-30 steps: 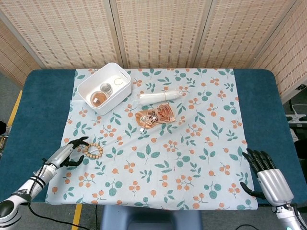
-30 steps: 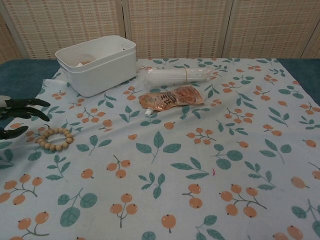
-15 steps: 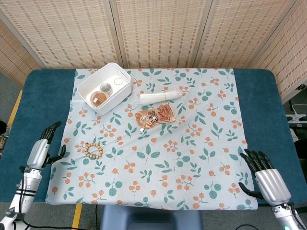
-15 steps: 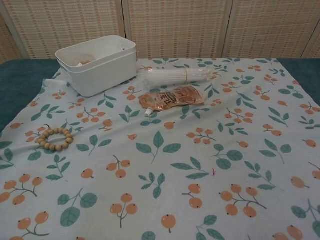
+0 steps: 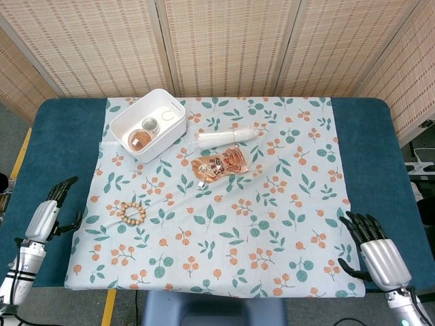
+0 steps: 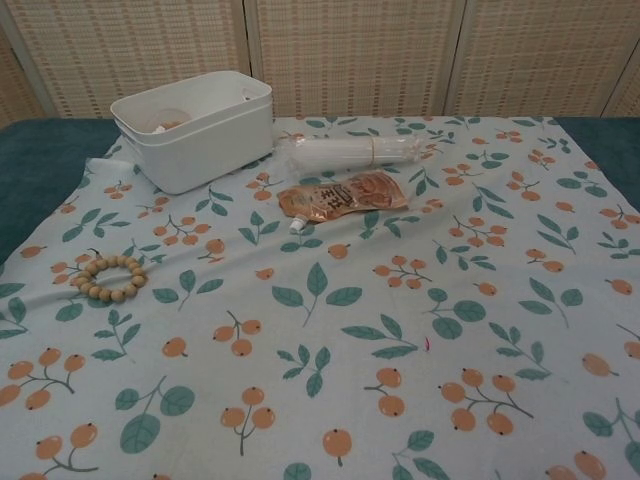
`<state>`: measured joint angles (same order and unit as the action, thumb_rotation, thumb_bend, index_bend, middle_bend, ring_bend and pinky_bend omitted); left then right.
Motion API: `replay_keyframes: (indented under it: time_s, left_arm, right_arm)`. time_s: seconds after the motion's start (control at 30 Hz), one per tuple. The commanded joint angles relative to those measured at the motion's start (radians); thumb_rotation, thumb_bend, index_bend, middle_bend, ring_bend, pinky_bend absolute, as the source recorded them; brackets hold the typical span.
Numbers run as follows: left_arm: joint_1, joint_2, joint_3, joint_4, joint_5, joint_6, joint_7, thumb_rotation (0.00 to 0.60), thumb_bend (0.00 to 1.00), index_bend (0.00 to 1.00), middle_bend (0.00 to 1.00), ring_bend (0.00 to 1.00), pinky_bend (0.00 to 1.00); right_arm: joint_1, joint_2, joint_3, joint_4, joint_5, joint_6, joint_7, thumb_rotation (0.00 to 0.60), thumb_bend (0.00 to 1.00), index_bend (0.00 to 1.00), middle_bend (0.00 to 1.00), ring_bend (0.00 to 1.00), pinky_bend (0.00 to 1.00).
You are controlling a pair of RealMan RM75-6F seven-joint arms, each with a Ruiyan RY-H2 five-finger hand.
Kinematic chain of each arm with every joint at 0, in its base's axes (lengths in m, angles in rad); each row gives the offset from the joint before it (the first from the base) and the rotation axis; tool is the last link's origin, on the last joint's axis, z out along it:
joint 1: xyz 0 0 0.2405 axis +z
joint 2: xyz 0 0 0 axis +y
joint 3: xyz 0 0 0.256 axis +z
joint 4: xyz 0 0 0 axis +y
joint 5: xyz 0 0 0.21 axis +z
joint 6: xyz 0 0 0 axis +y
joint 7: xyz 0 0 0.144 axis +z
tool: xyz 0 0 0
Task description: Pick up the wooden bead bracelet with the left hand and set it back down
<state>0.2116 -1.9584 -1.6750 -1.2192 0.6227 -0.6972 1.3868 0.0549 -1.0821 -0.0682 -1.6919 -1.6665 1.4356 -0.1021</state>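
The bracelet [image 5: 131, 213] [image 6: 108, 277] lies flat on the flowered cloth [image 5: 272, 224] [image 6: 420, 330] near its left edge, a closed ring of pale wooden beads with nothing touching it. The left hand [image 5: 46, 217] hangs well apart from it, out over the blue surface [image 5: 61, 136] beyond the cloth's edge, fingers spread and holding nothing (only the head view shows it). The right hand [image 5: 380, 255] sits at the opposite near corner, at the cloth's right edge, fingers likewise apart and empty.

Farther back on the cloth, a white bin [image 5: 148, 124] [image 6: 195, 128] stands behind the bracelet, with small round containers inside. To its right lies a rolled clear packet [image 5: 228, 135] [image 6: 345, 152], and just in front of that an orange pouch [image 5: 221, 165] [image 6: 342, 196] rests flat. A reed screen [image 5: 224, 41] [image 6: 350, 50] closes off the back.
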Motion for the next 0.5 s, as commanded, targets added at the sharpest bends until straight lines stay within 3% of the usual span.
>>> replay_keyframes:
  time_s: [0.03,0.5]
  left_arm:
    - [0.0,0.037,0.025,0.023,0.004,-0.021,-0.006,0.6,0.53,0.0,0.05,0.0,0.0]
    - [0.055,0.034,0.037,0.005,-0.04,-0.059,0.16,0.6,0.53,0.0,0.05,0.0,0.0]
  right_arm:
    - [0.0,-0.002,-0.001,-0.001,-0.001,-0.001,-0.004,0.458,0.24,0.0,0.0,0.0,0.0]
    - [0.001,-0.007,0.001,0.002,0.008,-0.006,-0.017,0.457,0.24,0.0,0.0,0.0,0.0]
